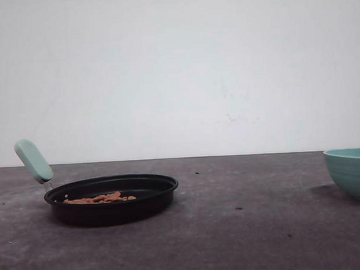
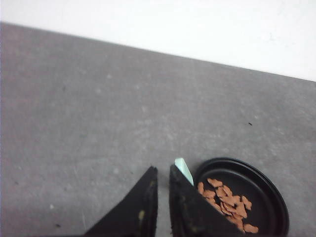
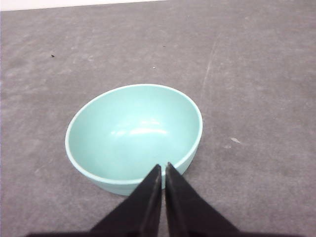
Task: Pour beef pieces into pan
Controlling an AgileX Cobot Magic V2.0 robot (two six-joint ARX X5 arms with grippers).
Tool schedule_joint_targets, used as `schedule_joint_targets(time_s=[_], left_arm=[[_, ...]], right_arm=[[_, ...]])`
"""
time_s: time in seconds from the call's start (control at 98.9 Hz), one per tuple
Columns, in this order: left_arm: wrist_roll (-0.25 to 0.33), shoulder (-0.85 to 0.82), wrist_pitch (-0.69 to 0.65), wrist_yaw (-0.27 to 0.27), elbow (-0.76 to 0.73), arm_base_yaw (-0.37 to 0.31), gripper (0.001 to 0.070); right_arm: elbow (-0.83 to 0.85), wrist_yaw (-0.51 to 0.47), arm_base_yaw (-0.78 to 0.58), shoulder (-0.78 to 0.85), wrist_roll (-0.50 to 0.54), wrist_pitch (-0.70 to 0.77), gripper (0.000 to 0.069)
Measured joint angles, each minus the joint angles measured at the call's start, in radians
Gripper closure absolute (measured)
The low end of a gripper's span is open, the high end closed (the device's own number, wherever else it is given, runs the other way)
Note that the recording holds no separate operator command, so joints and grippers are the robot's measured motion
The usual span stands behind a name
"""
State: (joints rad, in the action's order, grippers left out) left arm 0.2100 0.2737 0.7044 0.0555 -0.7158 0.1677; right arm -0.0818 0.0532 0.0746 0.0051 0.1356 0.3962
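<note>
**Already poured: beef in pan**

Small reddish-brown beef pieces lie inside the shallow black pan, table's left side, just beside the left gripper, clenched, empty. Right gripper clenched, empty, over empty teal bowl.

Front view: bowl cut off by right edge. Pan wall hides some of the beef pieces. Left wrist view: left gripper covers most of the handle and pan's near rim; finger bases cut off at bottom edge.
</note>
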Motion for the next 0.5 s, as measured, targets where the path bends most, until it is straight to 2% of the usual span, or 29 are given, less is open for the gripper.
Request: schedule_joint_targets(time_s=[0.142, 0.243, 0.364, 0.495], left_arm=[[-0.055, -0.081, -0.230, 0.003, 0.161, 0.000, 0.0693], [-0.064, -0.145, -0.347, 0.003, 0.322, 0.000, 0.0693], [-0.064, -0.227, -0.280, 0.004, 0.413, 0.000, 0.0693], [-0.087, -0.268, -0.201, 0.045, 0.416, -0.012, 0.0693]], right_arm=[[0.000, 0.000, 0.000, 0.000, 0.000, 0.000, 0.0681], [0.000, 0.000, 0.000, 0.000, 0.000, 0.000, 0.0681], [0.000, 0.000, 0.000, 0.000, 0.000, 0.000, 0.0681], [0.000, 0.000, 0.000, 0.000, 0.000, 0.000, 0.0681]])
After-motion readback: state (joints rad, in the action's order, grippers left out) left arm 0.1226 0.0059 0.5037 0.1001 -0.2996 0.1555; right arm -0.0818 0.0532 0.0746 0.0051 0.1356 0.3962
